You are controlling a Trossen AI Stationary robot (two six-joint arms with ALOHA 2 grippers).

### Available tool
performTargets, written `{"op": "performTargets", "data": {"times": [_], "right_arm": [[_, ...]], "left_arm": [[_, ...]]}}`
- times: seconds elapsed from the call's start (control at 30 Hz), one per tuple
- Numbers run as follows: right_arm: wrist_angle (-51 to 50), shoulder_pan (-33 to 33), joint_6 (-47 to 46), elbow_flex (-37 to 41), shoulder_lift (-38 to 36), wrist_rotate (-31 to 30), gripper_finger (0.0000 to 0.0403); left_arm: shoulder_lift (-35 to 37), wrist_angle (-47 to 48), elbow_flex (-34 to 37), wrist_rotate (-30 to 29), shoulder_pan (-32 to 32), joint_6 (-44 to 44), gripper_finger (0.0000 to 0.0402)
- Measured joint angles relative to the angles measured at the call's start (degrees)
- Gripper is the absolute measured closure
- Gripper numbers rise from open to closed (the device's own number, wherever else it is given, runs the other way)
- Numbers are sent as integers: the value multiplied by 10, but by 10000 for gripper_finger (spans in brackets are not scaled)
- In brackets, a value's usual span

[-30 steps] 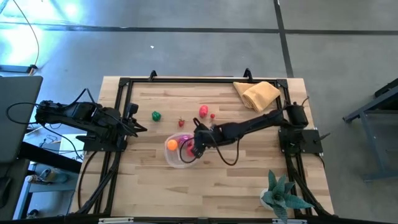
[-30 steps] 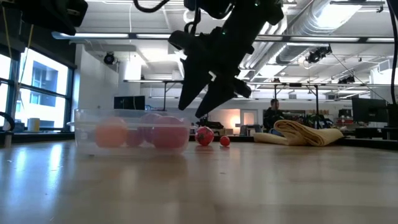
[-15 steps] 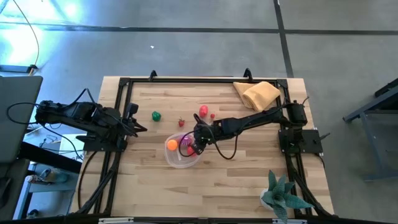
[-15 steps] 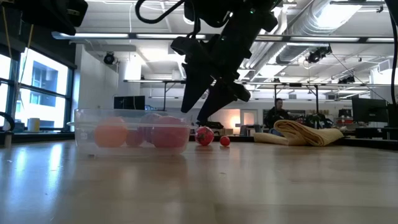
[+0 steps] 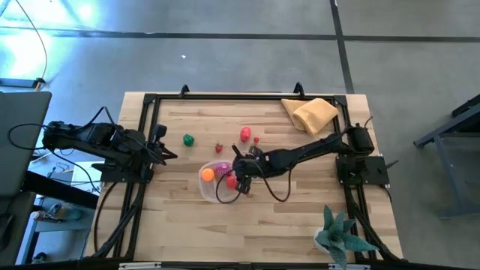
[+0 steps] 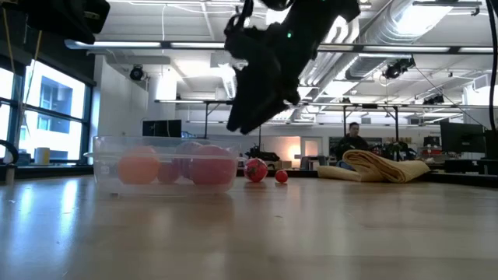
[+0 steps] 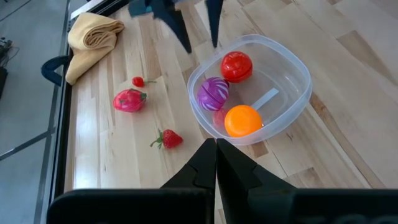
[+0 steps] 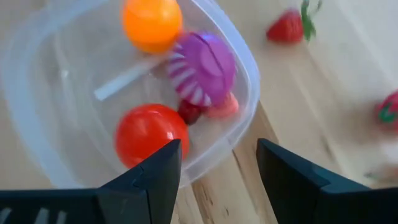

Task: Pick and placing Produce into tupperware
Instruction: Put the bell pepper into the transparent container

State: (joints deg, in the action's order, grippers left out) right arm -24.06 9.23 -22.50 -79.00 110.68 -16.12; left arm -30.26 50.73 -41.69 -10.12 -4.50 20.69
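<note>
The clear round tupperware (image 5: 215,187) stands mid-table on its base. In it lie an orange ball (image 7: 242,120), a purple piece (image 7: 213,93), a red tomato (image 7: 237,66) and small reddish bits (image 8: 211,109). On the bare wood lie a strawberry (image 5: 219,148), a pink-red fruit (image 5: 245,134), a small red cherry (image 5: 256,139) and a green piece (image 5: 187,139). My right gripper (image 8: 217,180) hangs open over the tupperware's right rim (image 8: 249,74), slanting down, with nothing between its fingers. My left gripper (image 7: 216,155) is shut at the table's left edge.
A folded tan cloth (image 5: 310,114) lies at the far right corner and a teal spiky plant (image 5: 339,234) stands at the near right. A black frame (image 5: 150,101) borders the table. A person (image 6: 354,140) sits in the room behind.
My right gripper has rolled about the line it points along while staying over the tupperware's right rim, and its fingers stay apart. The produce in the tupperware has kept its place.
</note>
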Motion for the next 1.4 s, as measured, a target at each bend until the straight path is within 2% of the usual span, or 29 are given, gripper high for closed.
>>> {"op": "performTargets", "data": {"times": [0.17, 0.33, 0.57, 0.8, 0.9, 1.1, 1.27, 1.4], "right_arm": [[19, 27, 72, 0, -17, -57, 207], [25, 38, 91, 0, -18, -79, 236], [45, 37, 106, 0, -43, -46, 303], [45, 37, 125, 0, -72, -28, 393], [27, 37, 126, 0, -78, -32, 394], [-26, 43, 139, 0, -119, -81, 401], [-80, 61, 124, 3, -177, -117, 403], [-57, 78, 102, 59, -248, -128, 403]], "left_arm": [[0, 0, 0, 0, 0, 0, 399], [0, 0, 0, 0, 0, 0, 399], [0, 0, 0, 0, 0, 0, 399], [0, 0, 0, 0, 0, 0, 399], [0, 0, 0, 0, 0, 0, 399], [0, 0, 0, 0, 0, 0, 399], [0, 0, 0, 0, 0, 0, 399], [0, 0, 0, 0, 0, 0, 399]]}}
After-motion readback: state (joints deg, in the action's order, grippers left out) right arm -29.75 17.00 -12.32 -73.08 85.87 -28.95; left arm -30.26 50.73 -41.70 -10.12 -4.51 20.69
